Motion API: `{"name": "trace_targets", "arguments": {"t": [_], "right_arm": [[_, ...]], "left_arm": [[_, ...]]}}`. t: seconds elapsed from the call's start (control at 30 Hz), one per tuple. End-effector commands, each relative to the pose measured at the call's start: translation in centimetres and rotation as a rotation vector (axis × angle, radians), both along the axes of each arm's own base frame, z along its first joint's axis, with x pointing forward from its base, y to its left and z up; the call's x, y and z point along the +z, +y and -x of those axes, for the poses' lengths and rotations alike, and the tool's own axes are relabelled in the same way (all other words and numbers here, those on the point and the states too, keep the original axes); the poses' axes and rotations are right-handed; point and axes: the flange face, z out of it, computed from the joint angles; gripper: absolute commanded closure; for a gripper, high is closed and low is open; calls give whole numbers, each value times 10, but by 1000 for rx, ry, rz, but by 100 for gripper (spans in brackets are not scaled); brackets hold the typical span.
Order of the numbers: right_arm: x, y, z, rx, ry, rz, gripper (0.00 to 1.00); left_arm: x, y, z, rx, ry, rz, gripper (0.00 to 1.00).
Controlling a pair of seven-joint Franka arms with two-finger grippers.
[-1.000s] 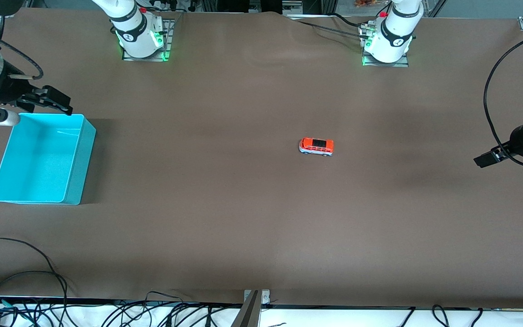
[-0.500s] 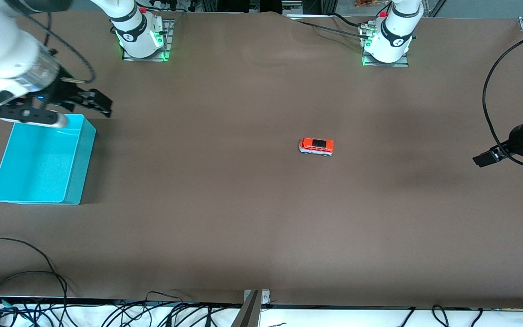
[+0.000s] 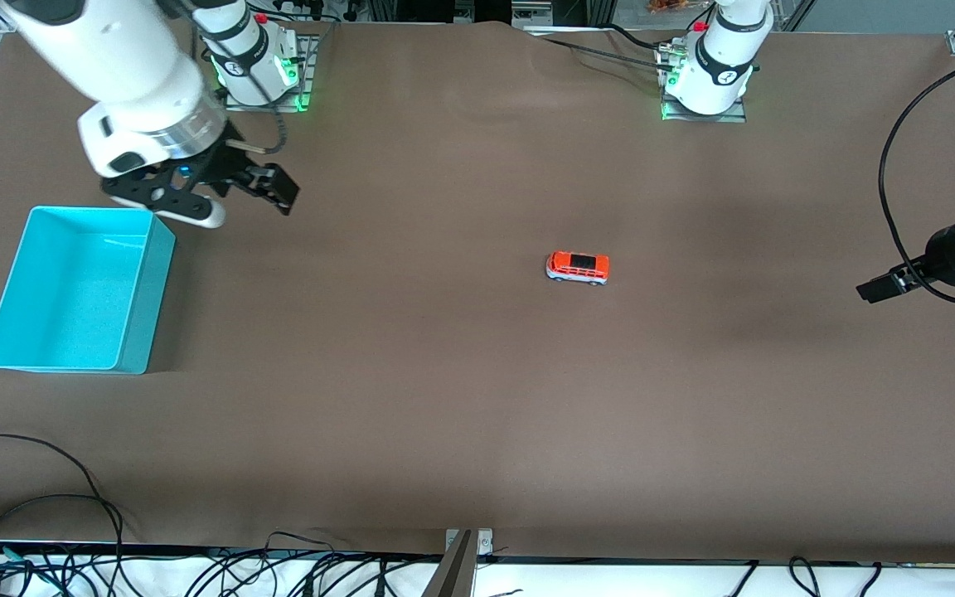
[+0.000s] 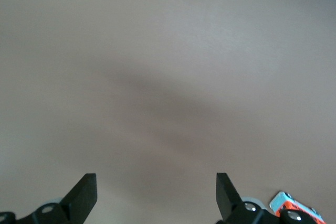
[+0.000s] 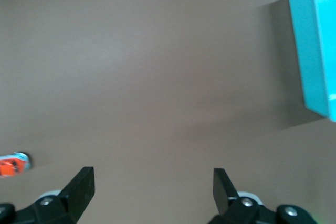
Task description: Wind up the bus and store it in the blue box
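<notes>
The bus [image 3: 578, 268], orange-red on top with a pale lower body, stands on its wheels near the middle of the brown table. It also shows at the edge of the left wrist view [image 4: 294, 208] and of the right wrist view [image 5: 13, 164]. The blue box [image 3: 150, 307], open-topped and empty, sits at the right arm's end; one corner shows in the right wrist view [image 5: 317, 51]. My right gripper [image 3: 266, 186] is open and empty over bare table between the box and the bus [image 5: 152, 187]. My left gripper [image 3: 879, 288] is open and empty over the left arm's end of the table [image 4: 156, 192].
Both arm bases [image 3: 258, 70] [image 3: 705, 79] stand along the table's edge farthest from the front camera. A black cable [image 3: 892, 166] loops above the left arm's end. Loose cables [image 3: 46, 497] lie at the edge nearest the front camera.
My right gripper has swung from over the blue box's corner out toward the table's middle. My left gripper has shifted only slightly. The bus and box have not moved.
</notes>
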Motion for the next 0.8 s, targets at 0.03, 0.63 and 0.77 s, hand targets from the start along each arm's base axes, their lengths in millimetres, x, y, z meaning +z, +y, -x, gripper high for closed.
{"name": "trace_targets", "arguments": {"t": [0.03,0.63,0.77], "right_arm": [[-11,53,0,-106,-30,-42,0],[-117,222,-5,-231,-52,-87,0],[-133,244,-3,-298,-83,-114,0]], "left_arm": [[14,-2,2,-98,-16,75,0],[50,-27,3,-141,-80,77,0],[58,-31,5,-145,-96,72,0]]}}
